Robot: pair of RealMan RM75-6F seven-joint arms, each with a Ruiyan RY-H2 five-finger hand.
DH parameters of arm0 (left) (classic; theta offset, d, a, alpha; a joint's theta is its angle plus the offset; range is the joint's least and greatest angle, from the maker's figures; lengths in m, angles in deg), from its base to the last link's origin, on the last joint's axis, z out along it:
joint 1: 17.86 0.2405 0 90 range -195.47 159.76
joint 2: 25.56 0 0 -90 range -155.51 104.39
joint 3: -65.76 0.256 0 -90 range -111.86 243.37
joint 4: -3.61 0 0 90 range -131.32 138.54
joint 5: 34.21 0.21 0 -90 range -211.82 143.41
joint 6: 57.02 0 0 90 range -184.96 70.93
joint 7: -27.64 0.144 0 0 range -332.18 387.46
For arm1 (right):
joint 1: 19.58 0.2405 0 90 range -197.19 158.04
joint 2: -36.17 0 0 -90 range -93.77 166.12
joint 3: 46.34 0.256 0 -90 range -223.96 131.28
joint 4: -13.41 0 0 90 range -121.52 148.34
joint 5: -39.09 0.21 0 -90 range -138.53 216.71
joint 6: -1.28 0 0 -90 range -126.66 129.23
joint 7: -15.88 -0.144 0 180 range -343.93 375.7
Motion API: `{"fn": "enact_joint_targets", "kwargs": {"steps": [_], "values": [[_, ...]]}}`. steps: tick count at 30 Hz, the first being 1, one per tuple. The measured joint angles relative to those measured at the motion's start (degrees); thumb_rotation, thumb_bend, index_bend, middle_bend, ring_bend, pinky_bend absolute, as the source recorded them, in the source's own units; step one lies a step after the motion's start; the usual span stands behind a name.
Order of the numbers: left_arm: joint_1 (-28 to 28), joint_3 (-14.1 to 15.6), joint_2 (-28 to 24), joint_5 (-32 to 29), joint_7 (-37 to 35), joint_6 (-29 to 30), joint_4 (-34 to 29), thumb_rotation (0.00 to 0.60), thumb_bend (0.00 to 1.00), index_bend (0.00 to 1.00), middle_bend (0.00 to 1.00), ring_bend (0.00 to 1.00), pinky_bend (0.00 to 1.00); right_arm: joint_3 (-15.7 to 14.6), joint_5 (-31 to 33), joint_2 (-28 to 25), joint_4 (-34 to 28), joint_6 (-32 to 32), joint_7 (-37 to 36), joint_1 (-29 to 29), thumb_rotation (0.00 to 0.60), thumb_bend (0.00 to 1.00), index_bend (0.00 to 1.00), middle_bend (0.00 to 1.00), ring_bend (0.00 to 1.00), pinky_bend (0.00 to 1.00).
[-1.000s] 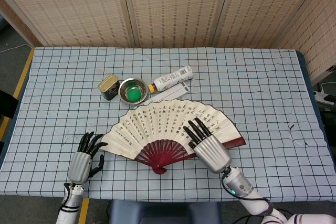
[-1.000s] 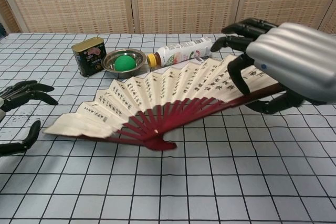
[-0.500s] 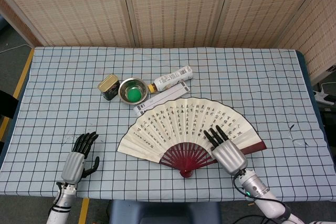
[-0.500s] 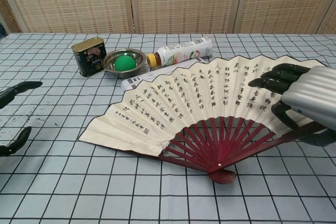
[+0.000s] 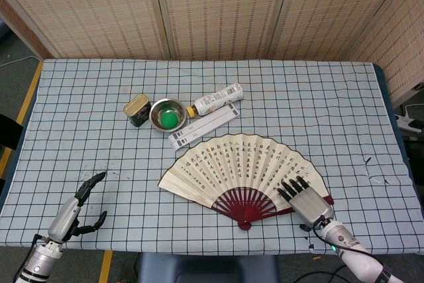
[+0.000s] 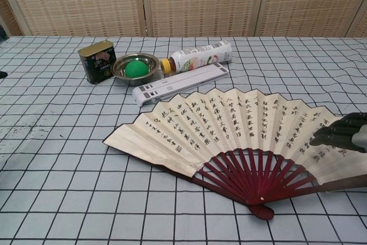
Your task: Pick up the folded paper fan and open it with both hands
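The paper fan lay fully spread on the checked cloth of the desk, right of centre toward the lower edge of the head view, its red ribs meeting at the pivot nearest the robot. The right hand rested at the fan's lower right corner, fingers extended side by side over the end guard and the last panel; from the chest view only dark fingertips showed on the paper, and I could not tell whether anything was pinched beneath them, though it looked more like pressing the fan flat than holding it. The left hand hung at the lower left, well apart from the fan, fingers parted and holding nothing. With the fan open, I judged the task essentially done. Behind it, in the upper middle, sat a tin, a steel bowl with something green inside, a bottle on its side and a white strip.
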Motion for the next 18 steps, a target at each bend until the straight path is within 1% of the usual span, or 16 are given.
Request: {"fn": "enact_joint_targets", "kwargs": {"steps": [3,6,9,10,13,16,18], "values": [[0.58,-0.51,-0.71,-0.37,4.97,0.76,0.37,0.600,0.44,0.00,0.00,0.00,0.01,-0.07,-4.71,-1.19,-0.39,5.56,-3.59,-2.42,0.501,0.09,0.00,0.00,0.00,0.00],[1.41,-1.39,-1.36,-1.45,13.22,1.57,0.90,0.600,0.44,0.00,0.00,0.00,0.01,-0.17,-9.79,-1.88,0.55,14.55,-7.78,-6.39,0.501,0.09,0.00,0.00,0.00,0.00],[2.39,-2.95,-1.78,-3.36,22.98,2.55,1.35,0.600,0.44,0.00,0.00,0.00,0.01,-0.04,-13.80,-2.24,3.12,25.40,-14.05,-11.52,0.500,0.09,0.00,0.00,0.00,0.00],[2.82,-3.73,-1.88,-4.22,26.51,3.04,1.61,0.600,0.44,0.00,0.00,0.00,0.01,0.13,-14.96,-2.33,4.59,29.63,-17.25,-13.65,0.501,0.09,0.00,0.00,0.00,0.00],[3.78,-5.86,-1.54,-5.95,33.53,4.57,3.00,0.600,0.44,0.00,0.00,0.00,0.01,0.85,-16.76,-2.44,9.09,37.24,-25.83,-18.32,0.501,0.10,0.00,0.00,0.00,0.00],[4.45,-7.43,-0.35,-6.72,37.60,5.66,4.90,0.600,0.45,0.00,0.00,0.00,0.01,1.92,-18.06,-2.56,13.86,39.81,-32.74,-21.59,0.501,0.09,0.00,0.00,0.00,0.00],[4.72,-7.69,0.20,-6.75,38.76,5.88,5.56,0.600,0.45,0.00,0.00,0.00,0.01,2.67,-18.83,-2.52,16.06,40.01,-34.64,-22.82,0.502,0.10,0.00,0.00,0.00,0.00]]}}
